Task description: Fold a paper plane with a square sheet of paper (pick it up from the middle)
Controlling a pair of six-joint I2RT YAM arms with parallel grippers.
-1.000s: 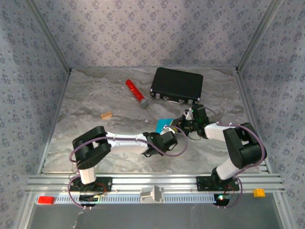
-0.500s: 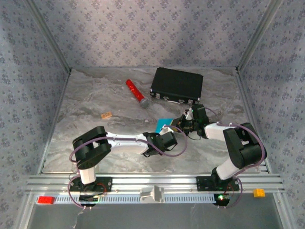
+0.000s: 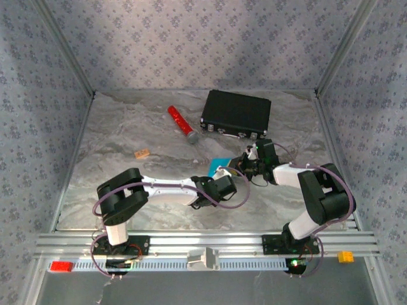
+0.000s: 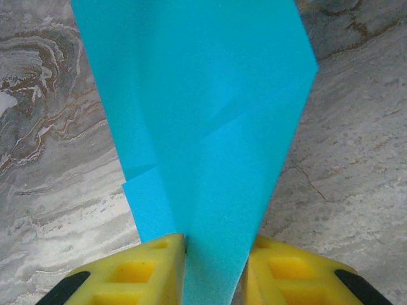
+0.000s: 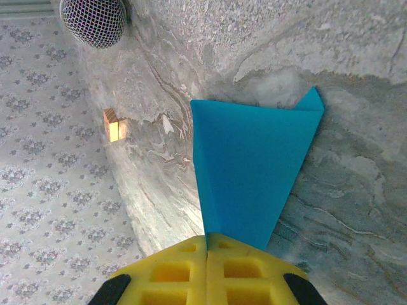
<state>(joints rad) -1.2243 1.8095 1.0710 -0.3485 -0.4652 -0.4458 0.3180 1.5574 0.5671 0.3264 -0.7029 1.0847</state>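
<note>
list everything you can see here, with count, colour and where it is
sheet of paper: one, bright cyan, partly folded, between the two arms near mid-table
red cylinder: one, red with a grey mesh tip, far side, left of the case
black case: one, black, far side of the table
small block: one, tan, left of the paper
red brick: one, red, left end of the near rail
yellow brick: one, orange-yellow, right end of the near rail
table: one, grey marbled
left pincer: one, yellow pads, part open around the sheet of paper
right pincer: one, yellow pads, shut on the sheet of paper
</note>
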